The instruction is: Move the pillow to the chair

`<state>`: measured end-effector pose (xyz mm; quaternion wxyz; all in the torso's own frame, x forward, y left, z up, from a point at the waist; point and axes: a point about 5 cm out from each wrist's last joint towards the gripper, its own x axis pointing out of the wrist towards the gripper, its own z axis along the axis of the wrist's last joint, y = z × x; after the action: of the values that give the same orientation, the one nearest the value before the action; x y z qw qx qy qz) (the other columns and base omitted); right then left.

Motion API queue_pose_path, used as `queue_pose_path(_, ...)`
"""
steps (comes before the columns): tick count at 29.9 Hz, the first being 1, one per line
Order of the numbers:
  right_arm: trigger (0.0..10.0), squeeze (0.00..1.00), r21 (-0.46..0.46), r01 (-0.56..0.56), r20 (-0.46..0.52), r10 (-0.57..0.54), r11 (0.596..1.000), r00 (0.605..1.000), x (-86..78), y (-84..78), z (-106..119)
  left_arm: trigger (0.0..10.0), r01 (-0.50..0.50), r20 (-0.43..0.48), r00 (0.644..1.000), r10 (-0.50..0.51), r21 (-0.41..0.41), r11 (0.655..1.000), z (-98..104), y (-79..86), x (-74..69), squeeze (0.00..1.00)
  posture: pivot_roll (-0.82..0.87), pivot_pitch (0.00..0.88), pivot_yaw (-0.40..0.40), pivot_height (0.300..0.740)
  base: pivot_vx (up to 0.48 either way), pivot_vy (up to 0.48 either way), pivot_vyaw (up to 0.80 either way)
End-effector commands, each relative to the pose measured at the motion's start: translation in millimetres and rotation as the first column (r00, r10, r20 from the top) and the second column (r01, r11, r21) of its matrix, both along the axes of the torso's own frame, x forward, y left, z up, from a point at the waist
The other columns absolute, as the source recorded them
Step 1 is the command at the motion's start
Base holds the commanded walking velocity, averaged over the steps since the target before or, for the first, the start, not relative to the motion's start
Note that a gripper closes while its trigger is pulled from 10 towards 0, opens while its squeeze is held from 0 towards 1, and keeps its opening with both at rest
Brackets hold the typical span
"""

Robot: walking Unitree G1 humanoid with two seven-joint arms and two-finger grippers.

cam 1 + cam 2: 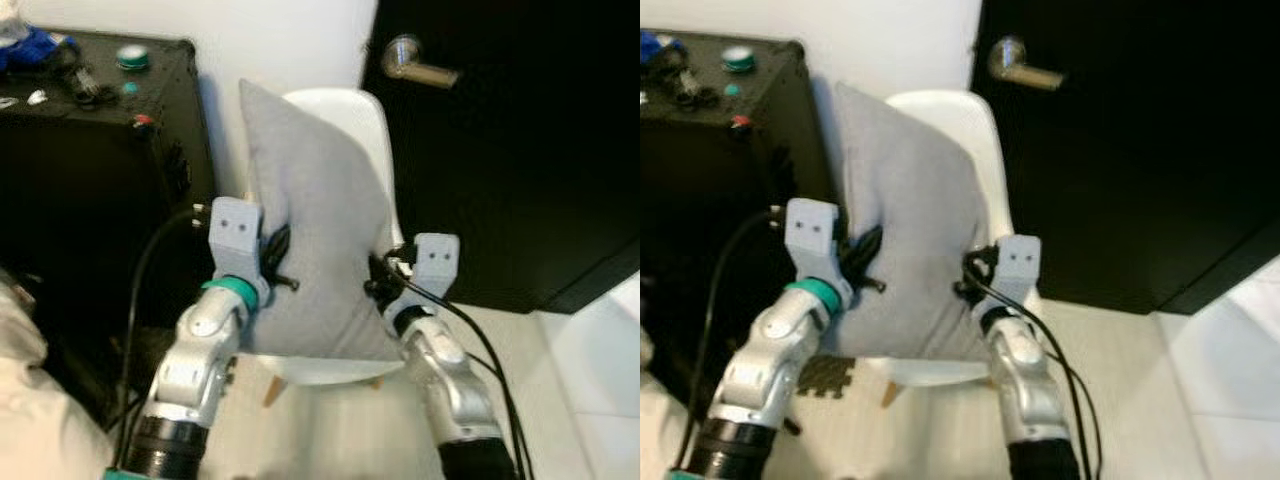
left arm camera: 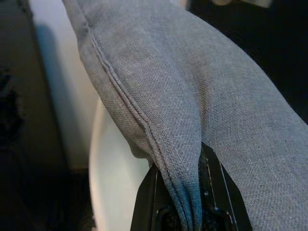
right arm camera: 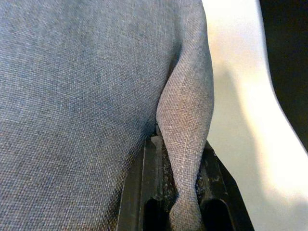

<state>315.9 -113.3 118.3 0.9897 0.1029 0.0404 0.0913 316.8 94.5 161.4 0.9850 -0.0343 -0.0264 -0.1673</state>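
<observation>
The left gripper has its two black fingers squeezed tight on the side seam of the grey pillow. It sits at about nine o'clock on the pillow. At about three o'clock, the right gripper pinches a fold of the other edge between its fingers. The pillow stands up tall against the back of the white chair, over the seat. I think the job is almost done. What is left is to let go and pull both arms away.
</observation>
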Motion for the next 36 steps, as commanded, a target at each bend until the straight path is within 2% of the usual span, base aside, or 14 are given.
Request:
queue_pose_path(1, 10.0, 0.0, -0.009, -0.019, -0.001, 0.019, 1.0, 1.0, -0.9, 2.5, -0.9, 10.0, 0.056, 0.024, 0.998, -0.056, -0.007, 0.998, 4.1, -12.5, -2.6, 0.0, 0.05, 0.027, 0.016, 0.74, 0.0, 0.0, 0.0)
queue_pose_path(11, 10.0, 0.0, -0.01, -0.023, -0.011, 0.023, 1.0, 1.0, -2.9, 3.5, -4.7, 10.0, 0.026, 0.019, 0.999, -0.026, 0.004, 1.0, 1.1, -7.7, -1.3, 0.0, 0.05, 0.025, 0.017, 0.74, 0.0, 0.0, 0.0)
queue_pose_path(36, 10.0, 0.0, -0.015, -0.032, -0.008, 0.032, 0.999, 0.999, -4.3, 3.9, -5.6, 10.0, 0.026, -0.002, 1.0, -0.026, 0.035, 0.999, -3.7, -8.7, -1.6, 0.0, 0.05, 0.034, 0.018, 0.681, 0.0, 0.0, 0.0)
